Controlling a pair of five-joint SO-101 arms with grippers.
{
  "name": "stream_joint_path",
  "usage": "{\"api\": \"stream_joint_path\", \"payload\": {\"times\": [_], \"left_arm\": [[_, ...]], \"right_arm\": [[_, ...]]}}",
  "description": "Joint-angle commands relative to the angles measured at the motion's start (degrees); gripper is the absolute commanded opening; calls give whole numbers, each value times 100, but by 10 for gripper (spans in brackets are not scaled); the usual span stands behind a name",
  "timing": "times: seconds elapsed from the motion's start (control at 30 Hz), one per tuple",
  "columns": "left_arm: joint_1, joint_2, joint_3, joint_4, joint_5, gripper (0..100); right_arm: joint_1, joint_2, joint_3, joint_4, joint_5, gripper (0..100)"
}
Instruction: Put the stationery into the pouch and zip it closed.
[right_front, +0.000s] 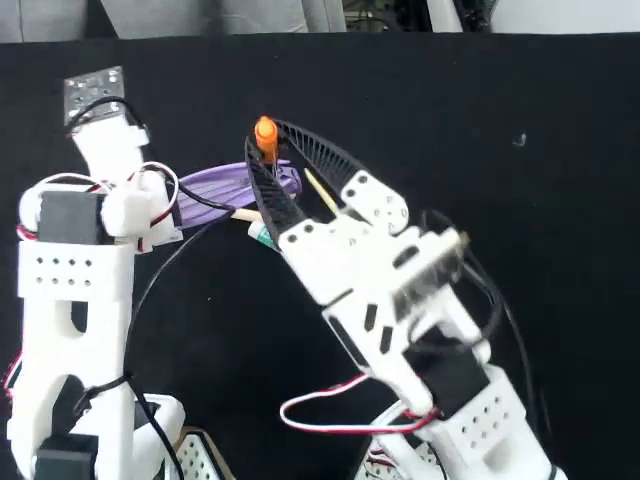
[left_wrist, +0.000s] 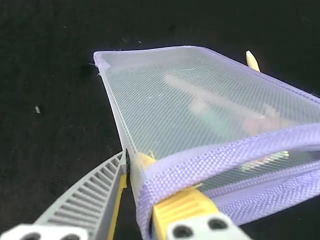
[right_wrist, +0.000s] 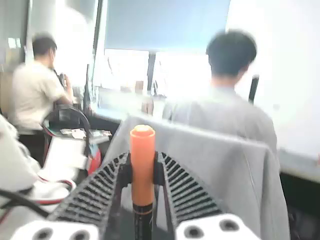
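Observation:
A purple-trimmed mesh pouch is held up over the black table between the arms. In the left wrist view my left gripper is shut on the pouch at a corner by the zipper band. Through the mesh I see a pale stick and a teal item, blurred. A yellowish pencil lies by the pouch's far side, its tip poking past the edge. My right gripper is raised over the pouch, shut on an orange-capped marker. The marker stands upright between the black fingers of the right gripper.
A small metal plate sits on top of my left arm. Red and white cables loop near the right arm's base. A teal-tipped item lies at the pouch's near edge. Black cloth stretches away to the right.

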Motion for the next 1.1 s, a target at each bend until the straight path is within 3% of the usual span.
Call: {"api": "stream_joint_path", "payload": {"times": [0.0, 0.3, 0.77, 1.07], "left_arm": [[136, -9, -22, -114, 53, 30], [145, -9, -40, -114, 53, 30], [127, -18, -40, -105, 53, 30], [101, -62, -40, -105, 53, 30]], "right_arm": [[-325, -637, 488, -738, -9, 11], [-624, -716, 1921, -2892, 686, 11], [-475, 1226, 2246, -4747, 721, 11], [-220, 2624, 2246, -5363, 677, 16]]}}
